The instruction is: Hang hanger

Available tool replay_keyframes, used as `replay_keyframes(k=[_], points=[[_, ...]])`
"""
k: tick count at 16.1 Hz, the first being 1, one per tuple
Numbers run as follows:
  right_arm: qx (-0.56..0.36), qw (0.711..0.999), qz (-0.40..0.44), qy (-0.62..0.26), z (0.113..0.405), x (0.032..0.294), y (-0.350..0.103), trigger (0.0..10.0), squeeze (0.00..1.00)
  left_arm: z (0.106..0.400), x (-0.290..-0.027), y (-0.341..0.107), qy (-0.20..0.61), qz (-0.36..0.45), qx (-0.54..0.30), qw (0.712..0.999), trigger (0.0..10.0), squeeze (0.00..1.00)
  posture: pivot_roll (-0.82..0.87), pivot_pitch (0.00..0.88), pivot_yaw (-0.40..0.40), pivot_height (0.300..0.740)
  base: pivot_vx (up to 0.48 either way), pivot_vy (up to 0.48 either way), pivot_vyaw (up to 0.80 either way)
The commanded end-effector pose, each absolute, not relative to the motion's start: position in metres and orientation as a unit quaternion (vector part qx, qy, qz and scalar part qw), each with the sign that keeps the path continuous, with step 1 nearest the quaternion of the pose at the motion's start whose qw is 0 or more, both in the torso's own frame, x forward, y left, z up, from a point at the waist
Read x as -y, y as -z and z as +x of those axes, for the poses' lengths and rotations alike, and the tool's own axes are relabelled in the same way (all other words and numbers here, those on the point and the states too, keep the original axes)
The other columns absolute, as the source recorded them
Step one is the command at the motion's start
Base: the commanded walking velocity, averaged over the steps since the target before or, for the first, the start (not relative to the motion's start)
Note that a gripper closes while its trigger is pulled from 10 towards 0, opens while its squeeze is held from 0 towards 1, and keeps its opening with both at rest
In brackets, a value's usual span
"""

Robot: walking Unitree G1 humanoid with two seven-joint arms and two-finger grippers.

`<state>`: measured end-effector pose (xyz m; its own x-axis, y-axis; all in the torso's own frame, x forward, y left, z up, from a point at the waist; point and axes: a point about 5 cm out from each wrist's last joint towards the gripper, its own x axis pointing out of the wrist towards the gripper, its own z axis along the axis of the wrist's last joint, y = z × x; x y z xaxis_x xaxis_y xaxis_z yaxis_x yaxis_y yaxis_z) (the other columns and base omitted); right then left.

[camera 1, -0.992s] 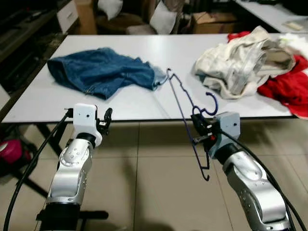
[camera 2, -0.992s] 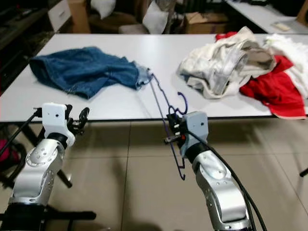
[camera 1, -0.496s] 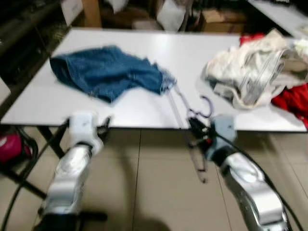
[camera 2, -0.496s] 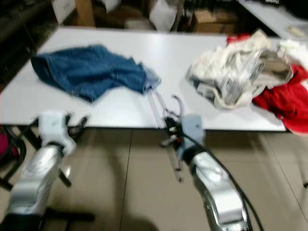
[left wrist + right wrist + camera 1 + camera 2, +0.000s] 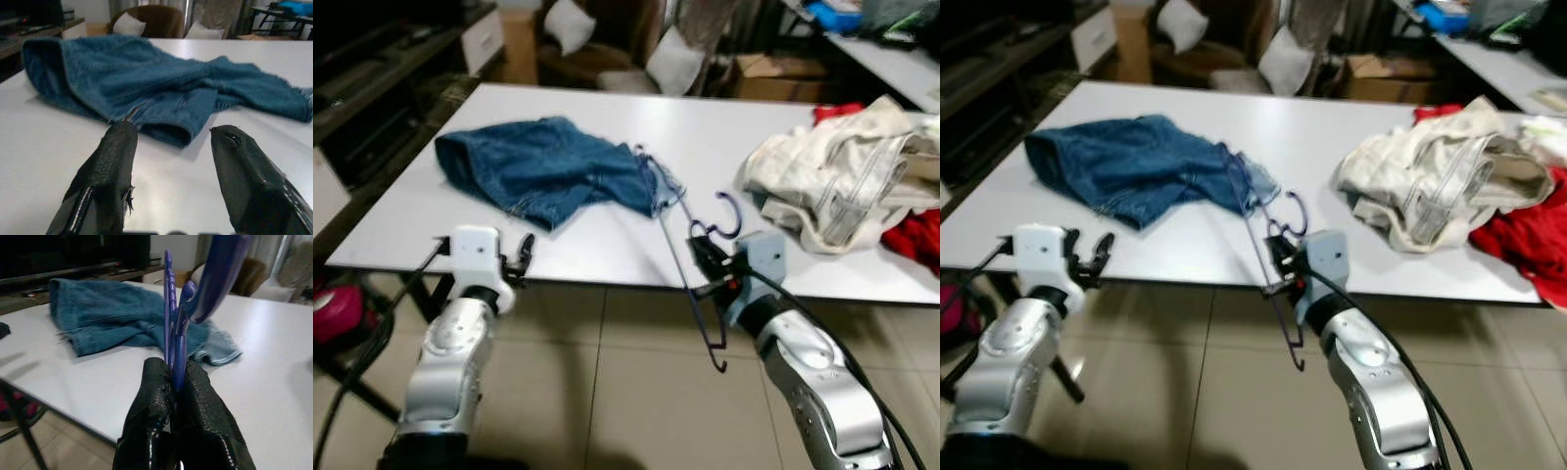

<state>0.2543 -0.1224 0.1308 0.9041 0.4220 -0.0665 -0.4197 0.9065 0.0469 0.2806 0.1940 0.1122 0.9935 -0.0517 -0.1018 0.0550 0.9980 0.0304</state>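
A thin purple-blue hanger (image 5: pixel 680 245) is held upright at the near edge of the white table (image 5: pixel 724 127), its hook (image 5: pixel 729 211) curling up beside my right gripper (image 5: pixel 702 259). That gripper is shut on the hanger's stem; its fingers (image 5: pixel 156 411) squeeze the plastic hanger (image 5: pixel 172 328). Blue denim shorts (image 5: pixel 543 168) lie spread on the table's left half, and the hanger's far tip reaches their hem. My left gripper (image 5: pixel 522 257) stands open at the table's near edge, its fingers (image 5: pixel 112 161) pointing at the denim shorts (image 5: pixel 146 78) with nothing between them.
A heap of cream clothing (image 5: pixel 832 171) and a red garment (image 5: pixel 913 240) lie on the table's right side. Boxes and cushions (image 5: pixel 675 59) stand behind the table. A pink object (image 5: pixel 337 308) sits on the tiled floor at the left.
The camera has shifted and the table now sits closer, with both grippers at its near edge. The right gripper still holds the hanger, its tip now over the denim's hem.
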Motion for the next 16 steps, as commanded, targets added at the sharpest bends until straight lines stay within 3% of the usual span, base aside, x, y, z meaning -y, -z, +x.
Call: replay_keyframes(k=[1,8,11,16], points=[[-0.034,0.979,0.01,-0.2,0.2555,0.1327,-0.1337,10.0,0.0,0.2818,-0.1853,-0.1153,0.039,0.014,-0.046,0.998,10.0,0.34,-0.11,0.0,-0.001,0.74,0.319,0.0,0.0],[-0.038,0.982,0.026,-0.182,0.2545,0.1367,-0.1316,10.0,0.0,0.2823,-0.1798,-0.1127,0.054,0.012,-0.051,0.997,10.0,0.34,-0.12,0.0,0.014,0.74,0.324,0.0,0.0],[-0.035,0.982,0.036,-0.18,0.2549,0.137,-0.1327,10.0,0.0,0.2824,-0.1787,-0.112,0.058,0.014,-0.052,0.997,10.0,0.34,-0.12,0.0,0.018,0.74,0.322,0.0,-0.65],[-0.031,0.982,0.032,-0.182,0.2557,0.1358,-0.1336,10.0,0.0,0.2819,-0.1804,-0.1105,0.056,0.017,-0.056,0.997,10.0,0.33,-0.12,0.0,0.018,0.74,0.309,0.0,0.0]])
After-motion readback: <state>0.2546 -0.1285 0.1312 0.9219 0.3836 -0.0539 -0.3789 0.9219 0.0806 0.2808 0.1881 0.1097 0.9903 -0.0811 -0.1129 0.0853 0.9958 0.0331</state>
